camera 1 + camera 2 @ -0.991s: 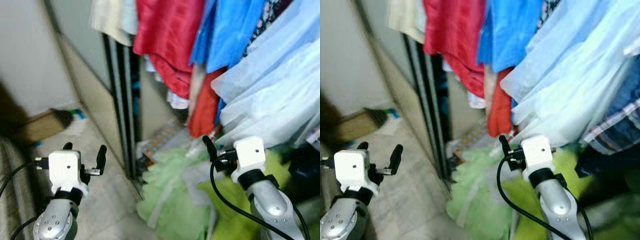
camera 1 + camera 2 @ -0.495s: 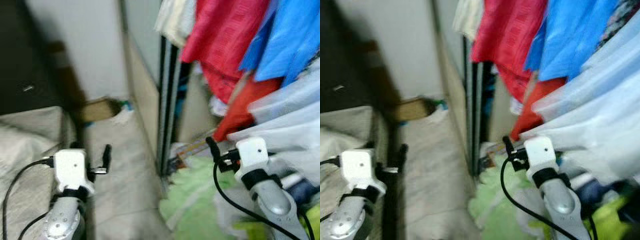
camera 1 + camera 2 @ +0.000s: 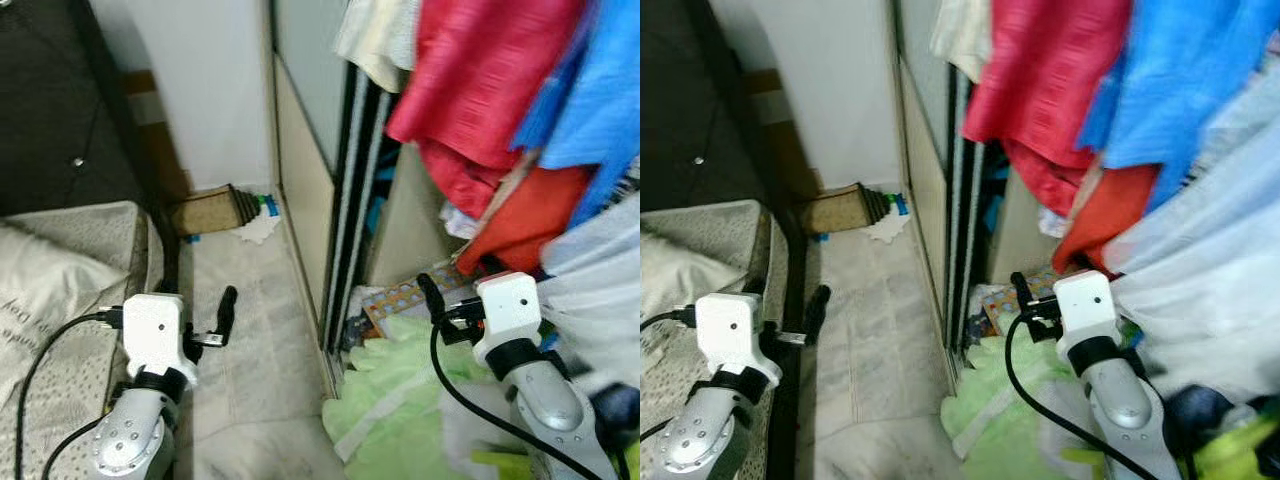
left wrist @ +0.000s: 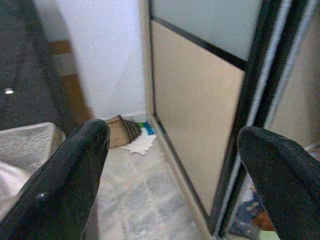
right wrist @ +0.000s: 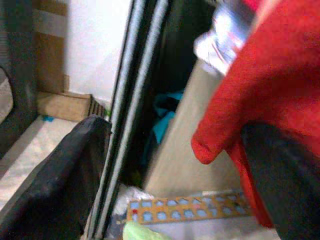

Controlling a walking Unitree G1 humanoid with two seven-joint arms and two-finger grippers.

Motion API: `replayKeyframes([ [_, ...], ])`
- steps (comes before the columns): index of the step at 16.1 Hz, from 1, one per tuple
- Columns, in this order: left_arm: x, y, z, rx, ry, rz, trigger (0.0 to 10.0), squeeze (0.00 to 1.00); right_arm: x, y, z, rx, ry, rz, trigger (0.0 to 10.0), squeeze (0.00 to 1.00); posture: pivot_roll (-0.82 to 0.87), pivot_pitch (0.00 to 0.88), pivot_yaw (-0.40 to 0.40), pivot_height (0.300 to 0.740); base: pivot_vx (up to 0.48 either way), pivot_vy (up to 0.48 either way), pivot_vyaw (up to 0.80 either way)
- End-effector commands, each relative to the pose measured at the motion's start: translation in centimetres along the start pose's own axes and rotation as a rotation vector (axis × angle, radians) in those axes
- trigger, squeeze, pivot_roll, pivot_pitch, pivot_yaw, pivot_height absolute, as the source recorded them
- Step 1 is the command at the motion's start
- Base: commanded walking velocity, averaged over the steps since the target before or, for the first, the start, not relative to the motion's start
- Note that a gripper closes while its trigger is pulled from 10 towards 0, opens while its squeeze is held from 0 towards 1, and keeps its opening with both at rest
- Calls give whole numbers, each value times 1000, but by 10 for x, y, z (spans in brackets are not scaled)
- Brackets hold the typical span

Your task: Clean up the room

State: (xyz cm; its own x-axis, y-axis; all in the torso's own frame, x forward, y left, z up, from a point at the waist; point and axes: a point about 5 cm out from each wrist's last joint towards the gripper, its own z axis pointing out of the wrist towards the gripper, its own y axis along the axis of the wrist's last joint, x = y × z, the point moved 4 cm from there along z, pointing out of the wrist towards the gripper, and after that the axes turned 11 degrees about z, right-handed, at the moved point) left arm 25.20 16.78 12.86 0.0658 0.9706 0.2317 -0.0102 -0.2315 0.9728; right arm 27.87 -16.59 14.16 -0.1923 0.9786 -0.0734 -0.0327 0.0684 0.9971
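Both wide apart, empty: left gripper [image 4: 172, 165], right gripper [image 5: 175, 170].

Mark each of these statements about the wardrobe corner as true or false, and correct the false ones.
1. The left gripper is open and holds nothing. True.
2. The right gripper is clamped on a blue shirt. False: its fingers stand apart and hold nothing, pointing toward the red garment and the wardrobe's sliding door.
3. A pale green cloth lies on the floor by the wardrobe opening. True.
4. The cardboard box stands on the bed. False: it sits on the floor against the white wall.
5. The red garment hangs above the floor. True.
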Motion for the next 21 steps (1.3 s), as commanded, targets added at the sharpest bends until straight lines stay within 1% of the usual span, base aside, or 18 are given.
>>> replayKeyframes([
  [1, 1, 0, -1, 1, -3, -4, 10000, 0, -2, 3, -6, -8, -1, -22, 10000, 0, -51, 52, -65, 740, 0, 0, -569],
  [2, 0, 0, -1, 1, -6, -4, 10000, 0, -2, 2, -10, 0, 3, -39, 10000, 0, -55, 51, -65, 740, 0, 0, 800],
  [4, 0, -2, 0, 5, -18, -7, 10000, 0, -4, 0, -14, 9, -1, -31, 10000, 0, -57, 51, -61, 740, 0, 0, 800],
  [9, -2, -2, 0, 3, -36, -1, 10000, 0, -4, 0, -15, 8, 0, -26, 10000, 0, -58, 45, -59, 740, 0, 0, 779],
  [10, -2, -3, 1, 4, -38, -1, 10000, 0, -4, -1, -15, 10, 0, -26, 10000, 0, -58, 45, -59, 740, 0, 0, 494],
  [15, -4, -3, 1, 8, -48, -12, 10000, 0, -10, -1, -17, 19, -17, -19, 10000, 0, -61, 51, -61, 740, 0, 0, 0],
  [17, -5, -3, 2, 6, -52, -9, 10000, 0, -9, -2, -17, 20, -8, -40, 10000, 0, -61, 51, -60, 740, 0, 0, 725],
  [21, -6, -4, 2, 11, -56, -9, 10000, 0, -9, -1, -17, 20, -8, -35, 10000, 0, -61, 54, -59, 740, 0, 0, 800],
])
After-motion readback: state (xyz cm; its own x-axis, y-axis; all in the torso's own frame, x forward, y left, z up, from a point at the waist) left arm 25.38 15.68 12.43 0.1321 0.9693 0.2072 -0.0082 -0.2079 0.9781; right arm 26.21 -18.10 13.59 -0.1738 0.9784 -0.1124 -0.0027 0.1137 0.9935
